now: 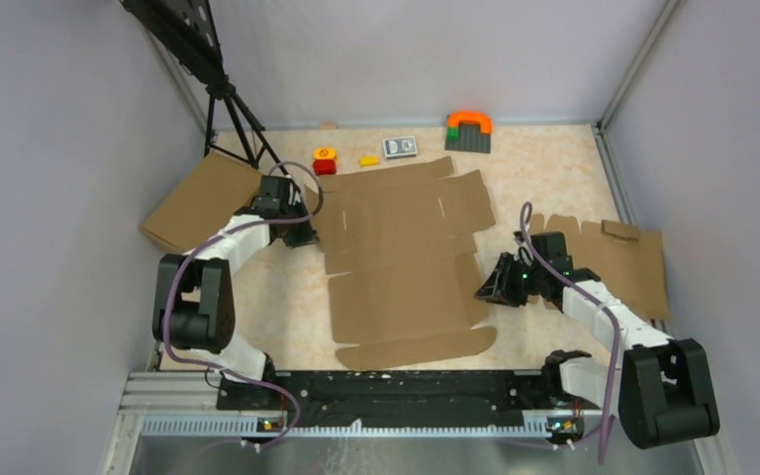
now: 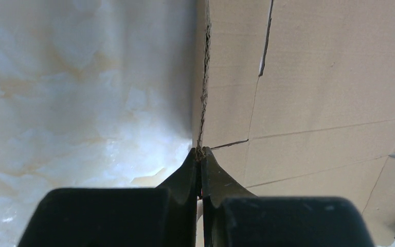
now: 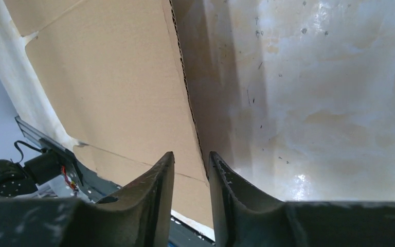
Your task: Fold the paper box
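Lying between both jaws: paper box

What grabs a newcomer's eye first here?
The big flat cardboard sheet spread across the middle of the table. The left end effector is pinched shut on its left edge, while the right end effector sits at its right edge with jaws slightly apart. An orange-and-green toy sits at the far edge.

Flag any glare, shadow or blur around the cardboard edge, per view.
Top external: even light, soft shadows, the paper box sharp. Left wrist: table washed out pale, box edge crisp at the left gripper. Right wrist: glare patch on the table, a shadow band beside the box edge, right gripper dark but sharp.
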### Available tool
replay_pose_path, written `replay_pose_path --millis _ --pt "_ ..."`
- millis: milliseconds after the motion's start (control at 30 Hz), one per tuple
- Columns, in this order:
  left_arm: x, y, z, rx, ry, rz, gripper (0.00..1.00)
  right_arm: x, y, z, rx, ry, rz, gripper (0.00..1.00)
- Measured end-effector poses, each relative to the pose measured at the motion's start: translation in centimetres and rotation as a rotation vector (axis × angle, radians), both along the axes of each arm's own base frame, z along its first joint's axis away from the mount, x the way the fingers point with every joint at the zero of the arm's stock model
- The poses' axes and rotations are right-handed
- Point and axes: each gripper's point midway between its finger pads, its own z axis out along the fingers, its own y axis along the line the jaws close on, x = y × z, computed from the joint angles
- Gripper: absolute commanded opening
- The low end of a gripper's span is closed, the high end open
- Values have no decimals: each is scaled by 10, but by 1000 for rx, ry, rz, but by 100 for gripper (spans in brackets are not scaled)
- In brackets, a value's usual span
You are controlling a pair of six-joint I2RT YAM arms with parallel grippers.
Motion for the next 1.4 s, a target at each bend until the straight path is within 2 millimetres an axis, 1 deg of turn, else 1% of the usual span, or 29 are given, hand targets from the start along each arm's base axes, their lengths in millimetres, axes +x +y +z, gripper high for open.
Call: replay_pose_path --millis 133,200,300,433,467,533,567,633,700,733,767,800,833,867,933,1067,1200,1233,1300,1367,1400 --pt "10 -8 -1 -20 -3 -37 8 -3 2 -5 8 32 11 47" --pt "13 -13 -1 -37 -1 -59 9 -3 2 -5 11 34 13 48" --pt "21 -21 0 -64 -3 -94 12 -2 3 -5 13 29 17 47" --pt "29 -32 5 -95 -22 -144 21 -5 7 -11 6 49 33 38" --pt "29 -35 6 -102 -25 -158 25 -6 8 -13 2 57 39 33" --pt "27 -43 8 -116 -33 -192 46 -10 11 -17 -5 70 58 25" --pt "26 -46 9 -117 -36 -208 55 -11 12 -18 -8 74 66 21" --pt "23 -52 9 -122 -36 -233 67 -13 14 -18 -14 75 72 17" --pt "20 -56 9 -119 -29 -244 83 -12 13 -18 -23 72 66 11" --pt "17 -56 9 -114 -27 -245 87 -11 11 -18 -28 67 59 9" --pt "13 -54 8 -106 -25 -239 95 -10 11 -16 -32 59 53 7" --pt "7 -52 9 -100 -25 -233 98 -9 10 -14 -35 47 48 6" --pt "-2 -48 9 -89 -23 -218 98 -8 9 -12 -36 34 43 5" --pt "-20 -42 11 -79 -16 -198 98 -6 9 -10 -35 22 38 4" --pt "-36 -37 13 -73 -10 -183 98 -5 9 -7 -32 13 35 4" --pt "-72 -33 13 -81 19 -177 91 -5 10 -7 -28 15 31 4" --pt "-105 -40 -5 -113 107 -203 87 -5 10 -6 -25 12 31 3" --pt "-117 -44 -11 -127 144 -216 86 -4 10 -6 -25 12 31 3" --pt "-134 -51 -20 -156 193 -236 83 -4 10 -6 -24 12 31 3" --pt "-148 -58 -26 -187 238 -249 75 -4 11 -6 -23 12 31 3" --pt "-153 -61 -27 -203 252 -255 68 -5 11 -6 -21 12 30 3"
